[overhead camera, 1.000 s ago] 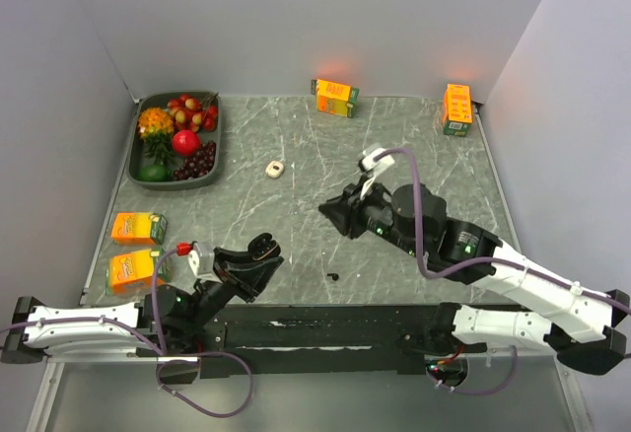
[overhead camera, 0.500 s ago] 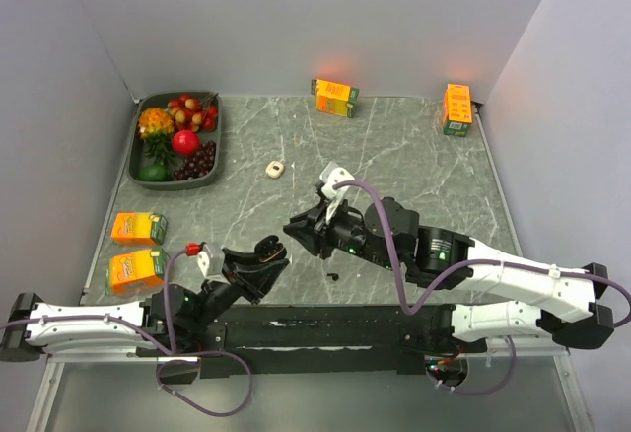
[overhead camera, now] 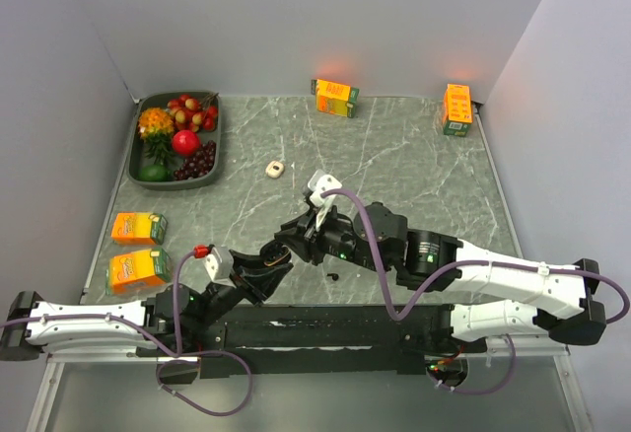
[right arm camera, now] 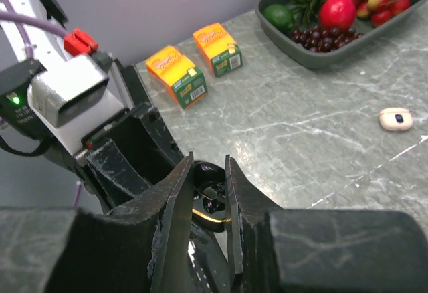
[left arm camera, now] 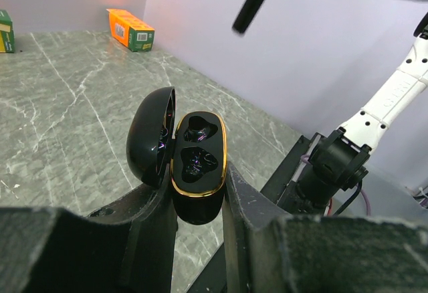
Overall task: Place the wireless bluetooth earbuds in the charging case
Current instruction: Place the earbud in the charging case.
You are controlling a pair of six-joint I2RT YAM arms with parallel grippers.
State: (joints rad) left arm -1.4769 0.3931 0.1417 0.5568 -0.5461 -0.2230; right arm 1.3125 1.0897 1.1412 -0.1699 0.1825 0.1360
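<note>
My left gripper (overhead camera: 266, 259) (left arm camera: 198, 203) is shut on the open black charging case (left arm camera: 198, 166) with a gold rim; both its wells look dark and empty. My right gripper (overhead camera: 284, 242) (right arm camera: 209, 169) hovers just above the case (right arm camera: 212, 214), jaws nearly closed. One of its fingers (left arm camera: 245, 9) shows in the left wrist view. A black earbud (overhead camera: 333, 276) lies on the table near the front. A whitish earbud (overhead camera: 275, 168) (right arm camera: 396, 119) case lies mid-table.
A dark fruit tray (overhead camera: 148, 178) (right arm camera: 302, 53) stands at the back left. Two orange cartons (overhead camera: 138, 228) (overhead camera: 136, 269) lie at the left edge, two more (overhead camera: 335, 97) (overhead camera: 456, 108) at the back. Grey walls enclose the table.
My right gripper has moved left and down toward me until it is over the case. My left gripper has shifted slightly right with the case.
</note>
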